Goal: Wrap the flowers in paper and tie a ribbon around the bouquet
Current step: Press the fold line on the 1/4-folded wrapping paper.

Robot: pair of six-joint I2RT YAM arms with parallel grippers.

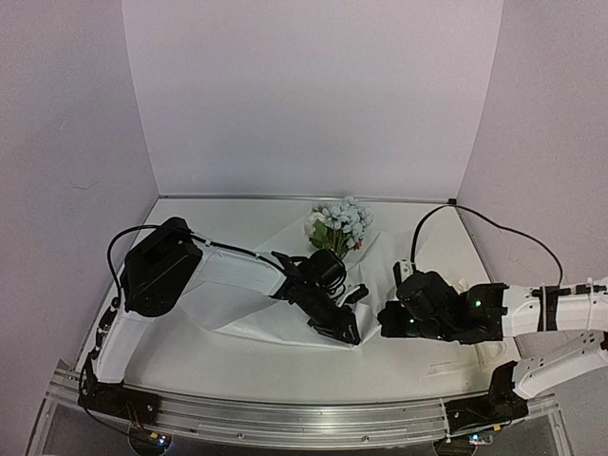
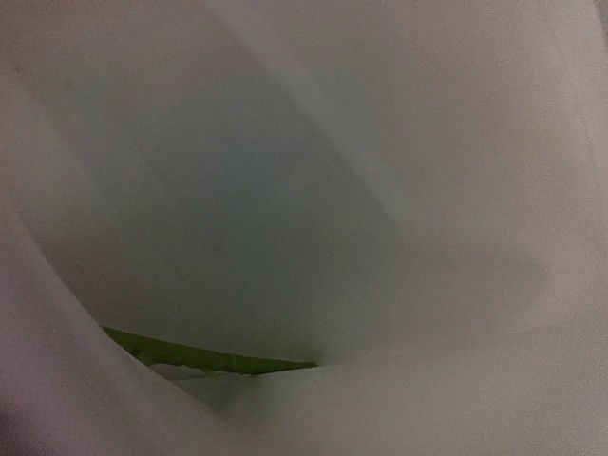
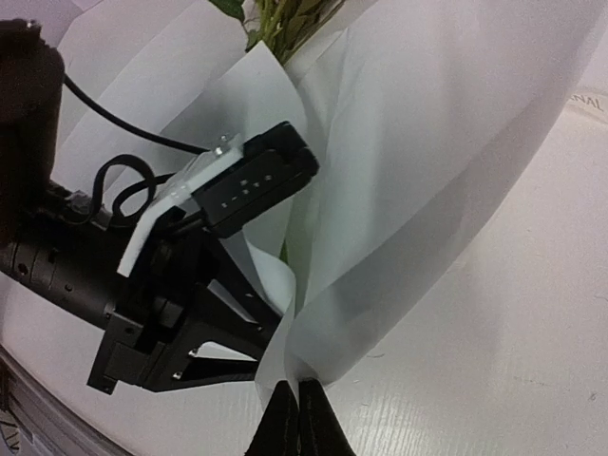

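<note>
**Paper folded up over the stems, right fingers pinching its corner**

The white table (image 1: 237, 366) lies under both grippers. The paper (image 3: 427, 142), a thin white creased sheet, rises in a curling fold from the right gripper (image 3: 296, 404), whose fingers are clamped on its lower corner. The left gripper (image 1: 344, 328) reaches into that fold; its finger state cannot be told. The flowers (image 1: 340, 223), pale blue and white, lie beyond both fingertips. One green stem (image 2: 209, 359) shows under the paper. The grey lettering (image 3: 587, 101) on the table, far right of the right fingers, is cut off and unreadable.

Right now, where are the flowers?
In the overhead view the flowers lie mid-table toward the far wall, blooms poking out of the paper, just beyond the left pincer.
</note>
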